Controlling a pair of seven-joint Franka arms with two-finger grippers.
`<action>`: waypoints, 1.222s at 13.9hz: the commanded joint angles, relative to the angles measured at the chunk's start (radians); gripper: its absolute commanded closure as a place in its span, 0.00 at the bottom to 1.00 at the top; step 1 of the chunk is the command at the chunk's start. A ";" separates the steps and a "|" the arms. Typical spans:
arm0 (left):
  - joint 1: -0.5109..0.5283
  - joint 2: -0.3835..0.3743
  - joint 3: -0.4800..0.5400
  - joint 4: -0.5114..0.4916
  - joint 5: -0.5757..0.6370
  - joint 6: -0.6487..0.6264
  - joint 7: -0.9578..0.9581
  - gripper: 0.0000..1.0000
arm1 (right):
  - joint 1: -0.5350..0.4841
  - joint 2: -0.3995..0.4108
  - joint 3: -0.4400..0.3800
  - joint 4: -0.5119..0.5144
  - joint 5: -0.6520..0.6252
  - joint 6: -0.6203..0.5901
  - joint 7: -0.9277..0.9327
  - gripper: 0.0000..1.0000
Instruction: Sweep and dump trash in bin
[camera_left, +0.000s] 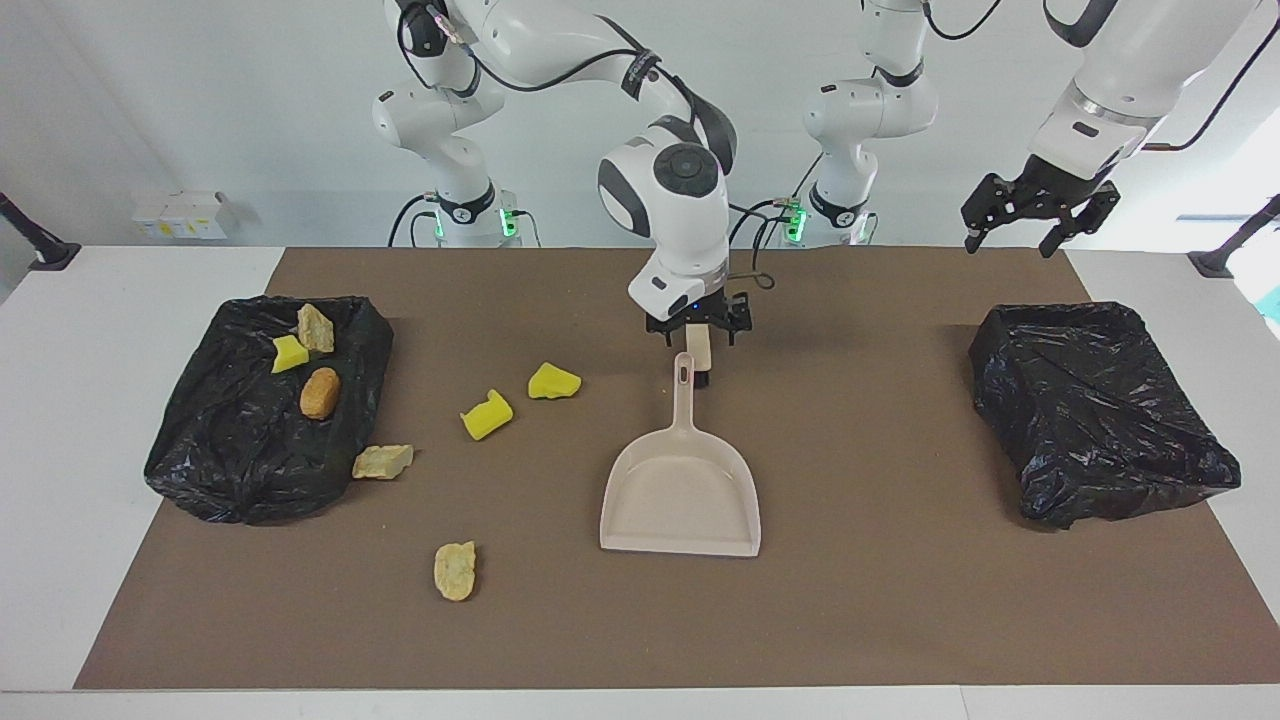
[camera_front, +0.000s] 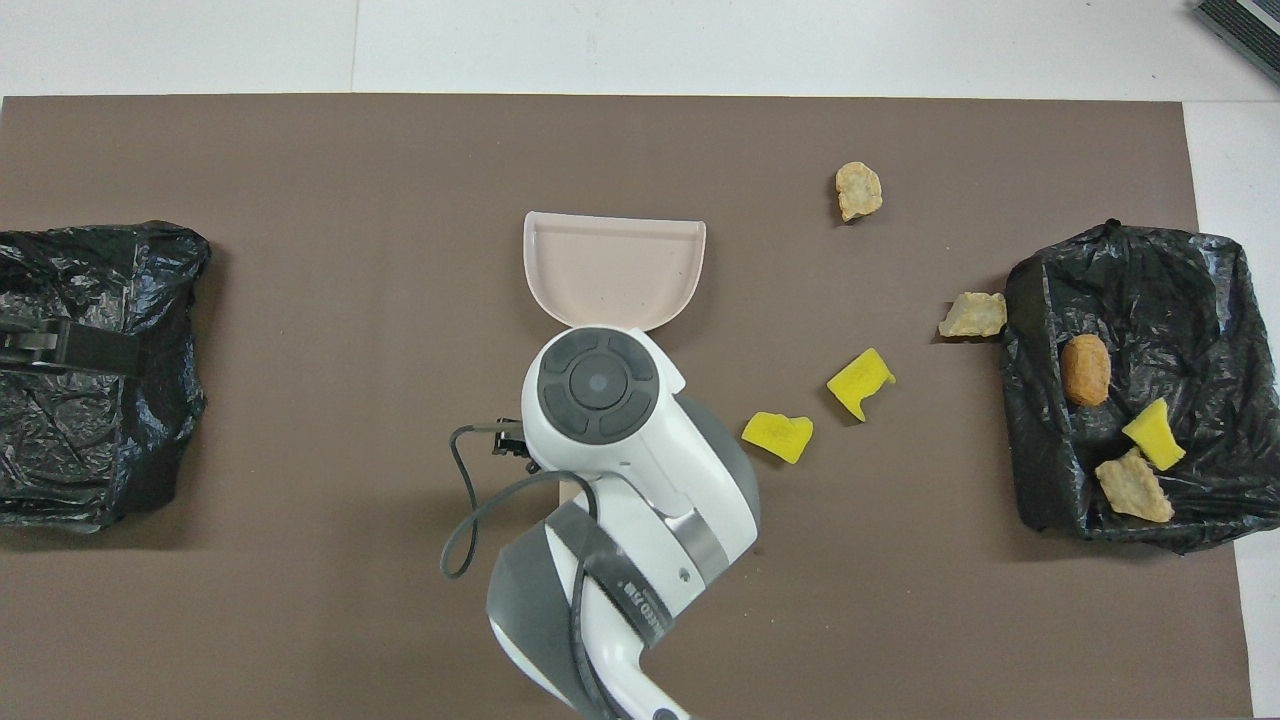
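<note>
The beige dustpan (camera_left: 680, 495) (camera_front: 615, 270) lies flat mid-mat, with its handle pointing toward the robots. My right gripper (camera_left: 700, 335) hangs low at the handle's top end, and a beige piece shows right under it. Two yellow sponge chunks (camera_left: 487, 414) (camera_left: 553, 381) and two tan lumps (camera_left: 382, 461) (camera_left: 455, 570) lie on the mat toward the right arm's end. A tan lump (camera_left: 315, 327), a yellow chunk (camera_left: 290, 353) and an orange-brown lump (camera_left: 320, 392) lie in the black-lined bin (camera_left: 200, 470) there. My left gripper (camera_left: 1010, 240) waits open and empty, high over the left arm's end.
A second black-lined bin (camera_left: 1100, 410) (camera_front: 100, 430) stands empty at the left arm's end of the brown mat (camera_left: 900, 600). In the overhead view the right arm (camera_front: 620, 480) covers the dustpan's handle.
</note>
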 joint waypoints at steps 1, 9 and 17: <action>-0.081 0.065 0.008 0.009 0.001 0.076 -0.048 0.00 | 0.040 -0.100 -0.004 -0.170 0.017 0.059 0.016 0.00; -0.298 0.231 0.005 -0.008 -0.003 0.259 -0.280 0.00 | 0.180 -0.255 -0.002 -0.451 0.018 0.167 0.223 0.03; -0.514 0.412 0.007 -0.016 0.004 0.443 -0.496 0.00 | 0.225 -0.263 -0.001 -0.579 0.018 0.358 0.254 0.37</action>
